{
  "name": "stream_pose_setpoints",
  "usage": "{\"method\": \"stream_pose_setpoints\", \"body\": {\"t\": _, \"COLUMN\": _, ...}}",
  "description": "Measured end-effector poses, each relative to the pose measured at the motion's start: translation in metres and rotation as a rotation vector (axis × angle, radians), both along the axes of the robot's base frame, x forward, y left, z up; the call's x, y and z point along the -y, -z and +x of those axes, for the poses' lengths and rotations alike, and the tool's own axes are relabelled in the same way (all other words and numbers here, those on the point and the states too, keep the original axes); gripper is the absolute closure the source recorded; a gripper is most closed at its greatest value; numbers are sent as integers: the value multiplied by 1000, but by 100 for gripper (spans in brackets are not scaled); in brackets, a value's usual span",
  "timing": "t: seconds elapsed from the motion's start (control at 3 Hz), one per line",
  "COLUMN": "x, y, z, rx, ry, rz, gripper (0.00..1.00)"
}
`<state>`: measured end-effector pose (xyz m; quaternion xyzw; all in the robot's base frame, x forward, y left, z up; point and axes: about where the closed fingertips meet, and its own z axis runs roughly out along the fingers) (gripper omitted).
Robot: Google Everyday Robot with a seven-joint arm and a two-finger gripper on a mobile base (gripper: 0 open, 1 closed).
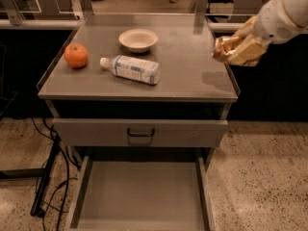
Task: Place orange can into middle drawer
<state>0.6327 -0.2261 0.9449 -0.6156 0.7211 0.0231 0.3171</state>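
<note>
The orange can (224, 49), shiny golden-orange with crinkled brown sides, is held in the air above the right edge of the cabinet top. My gripper (239, 48) comes in from the upper right and is shut on the can, with its pale fingers (251, 50) wrapped around it. The middle drawer (139, 196) is pulled out at the bottom of the view, a wide grey tray with a bare flat floor. It lies well below and to the left of the can.
On the cabinet top (183, 61) lie an orange fruit (76, 55), a white-labelled plastic bottle (131, 69) and a white bowl (138, 39). A closed drawer front with a black handle (140, 132) sits above the open tray. Cables (45, 186) run along the floor at left.
</note>
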Motion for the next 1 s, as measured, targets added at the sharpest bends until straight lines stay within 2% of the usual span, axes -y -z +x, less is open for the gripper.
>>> {"method": "stream_pose_setpoints", "body": {"t": 0.33, "x": 8, "y": 3, "z": -44, "rx": 8, "ry": 6, "rz": -11, "gripper": 100}}
{"method": "stream_pose_setpoints", "body": {"t": 0.67, "x": 10, "y": 25, "z": -107, "rx": -12, "ry": 13, "rz": 7, "gripper": 100}}
{"method": "stream_pose_setpoints", "body": {"t": 1.0, "x": 1, "y": 48, "z": -127, "rx": -64, "ry": -1, "rz": 43, "gripper": 100}}
